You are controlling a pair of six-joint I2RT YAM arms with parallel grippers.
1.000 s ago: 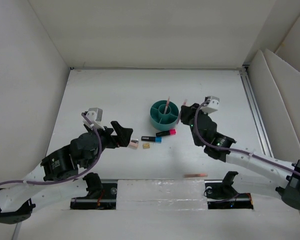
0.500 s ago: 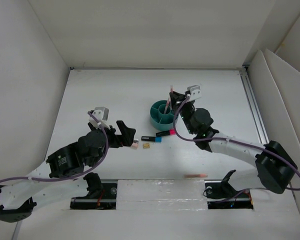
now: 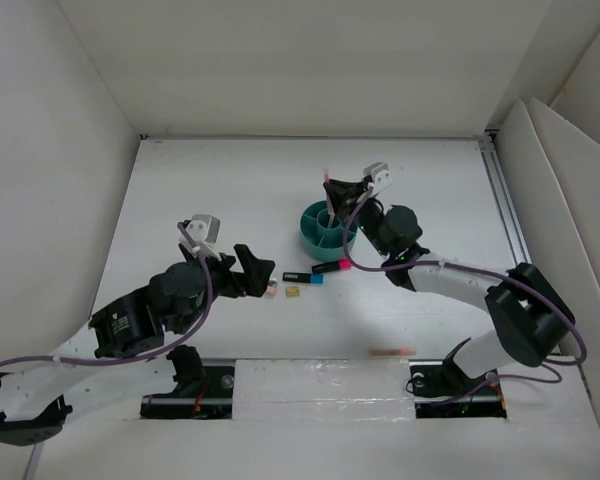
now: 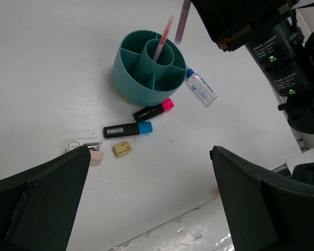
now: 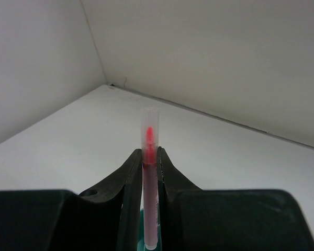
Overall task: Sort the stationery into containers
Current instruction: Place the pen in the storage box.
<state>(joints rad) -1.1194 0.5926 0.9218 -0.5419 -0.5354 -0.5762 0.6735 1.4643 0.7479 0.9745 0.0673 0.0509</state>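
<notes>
The right gripper [image 5: 149, 159] pinches a thin pink pen [image 5: 149, 130] upright, its lower end seemingly over the back of the teal organizer [image 4: 126, 73]. The central cup [image 4: 146, 65] lies below and nearer. The left gripper [image 4: 150, 154] hangs spread wide, farther off.

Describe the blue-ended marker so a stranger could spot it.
Find the round teal organizer, the only container. Beside it lie two black-bodied markers: the blue-ended marker is the one farther from it, capped blue where the pink-ended marker is pink.

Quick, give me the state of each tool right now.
Left tool: open, holding nothing.
Right tool: closed on a pink pen.
</notes>
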